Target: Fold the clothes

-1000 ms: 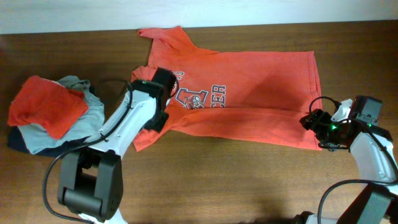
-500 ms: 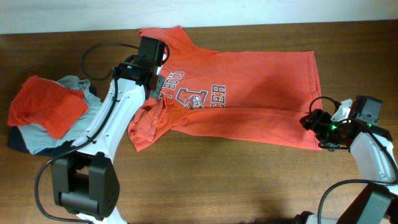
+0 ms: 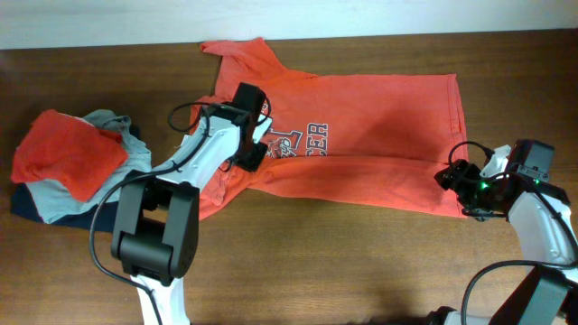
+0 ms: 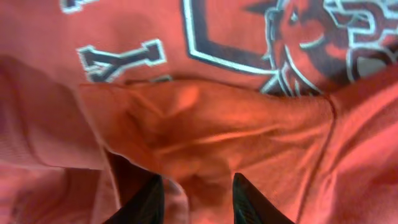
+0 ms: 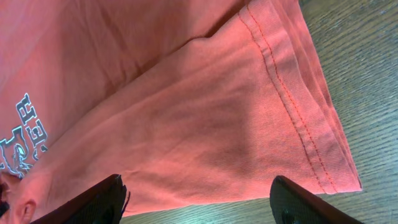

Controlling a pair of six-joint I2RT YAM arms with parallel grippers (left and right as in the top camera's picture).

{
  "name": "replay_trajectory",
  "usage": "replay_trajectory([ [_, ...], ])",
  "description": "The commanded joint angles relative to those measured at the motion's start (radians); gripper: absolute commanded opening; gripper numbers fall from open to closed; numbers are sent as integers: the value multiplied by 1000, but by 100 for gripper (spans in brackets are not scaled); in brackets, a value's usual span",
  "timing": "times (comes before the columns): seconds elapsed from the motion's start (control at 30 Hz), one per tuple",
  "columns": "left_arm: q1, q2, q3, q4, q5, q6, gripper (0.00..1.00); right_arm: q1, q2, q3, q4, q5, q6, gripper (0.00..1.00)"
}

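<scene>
The clothes' largest piece, an orange-red T-shirt (image 3: 379, 126) with white-and-dark chest lettering, lies across the table, its lower edge folded up. My left gripper (image 3: 255, 155) hovers over the lettering at the shirt's left side. In the left wrist view its jaws (image 4: 198, 200) stand open, with a rumpled fold of the shirt (image 4: 205, 124) lying between and ahead of them, not pinched. My right gripper (image 3: 454, 178) is at the shirt's lower right corner. In the right wrist view it (image 5: 199, 200) is wide open, straddling the folded hem (image 5: 292, 112), holding nothing.
A pile of smaller clothes sits at the left: an orange-red piece (image 3: 68, 153) on top of grey-blue (image 3: 63, 203) and navy (image 3: 23, 206) ones. The brown wooden table (image 3: 343, 262) shows bare wood in front of the shirt. Its far edge (image 3: 108, 47) runs just behind the sleeve.
The left gripper moved right and down to the chest lettering and went from shut to open, letting the cloth go. The right arm has not moved.
</scene>
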Motion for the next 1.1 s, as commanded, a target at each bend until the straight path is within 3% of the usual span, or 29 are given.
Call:
replay_trajectory([
  [0.0,4,-3,2,6,-97,-35,36,1,3,15,-3,-13,4,79],
  [0.23,3,-14,53,-7,-112,-34,36,1,3,15,-3,-13,4,79],
  [0.43,-8,-51,181,-116,-112,-34,36,1,3,15,0,-13,4,79],
  [1.07,-7,108,150,-116,-153,-39,38,1,3,15,-3,-12,4,79],
])
